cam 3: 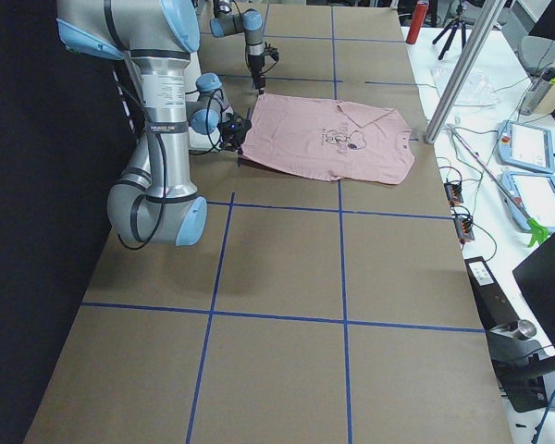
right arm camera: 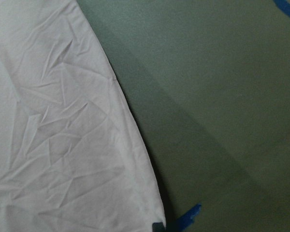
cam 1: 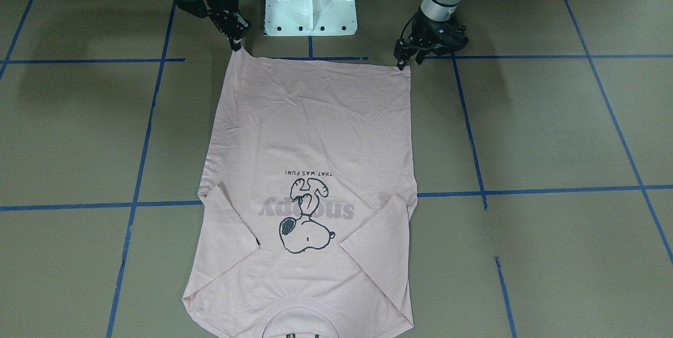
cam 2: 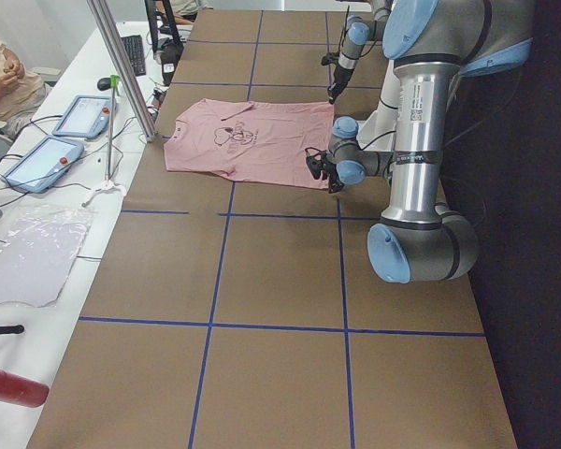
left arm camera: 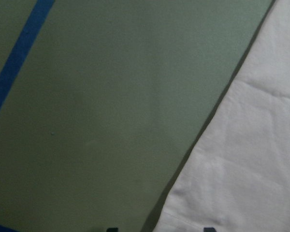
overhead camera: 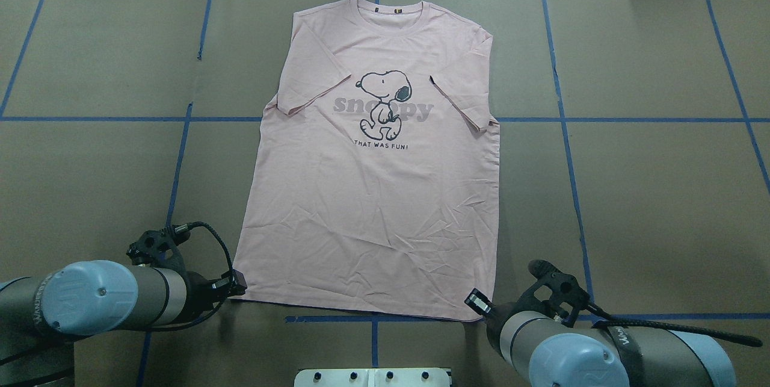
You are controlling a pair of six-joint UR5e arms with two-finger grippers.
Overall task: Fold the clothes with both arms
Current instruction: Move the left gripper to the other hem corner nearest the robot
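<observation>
The pale pink T-shirt [cam 1: 310, 133] lies flat and face up on the brown table, collar away from the robot and both sleeves folded inward; it also shows in the overhead view [overhead camera: 373, 206]. My left gripper [cam 1: 409, 60] is open at the hem corner on its side, and its wrist view shows two spread fingertips with the shirt edge [left arm camera: 246, 159] between them. My right gripper [cam 1: 236, 44] is shut on the other hem corner, which peaks up slightly to it. The overhead view shows the left gripper [overhead camera: 237, 286] and the right gripper [overhead camera: 476, 303] at those corners.
The white pedestal base [cam 1: 310, 1] stands between the arms, just behind the hem. Blue tape lines [cam 1: 152, 117] cross the table. A metal post [cam 2: 122, 70] and tablets [cam 2: 84, 117] stand on the operators' side, past the collar.
</observation>
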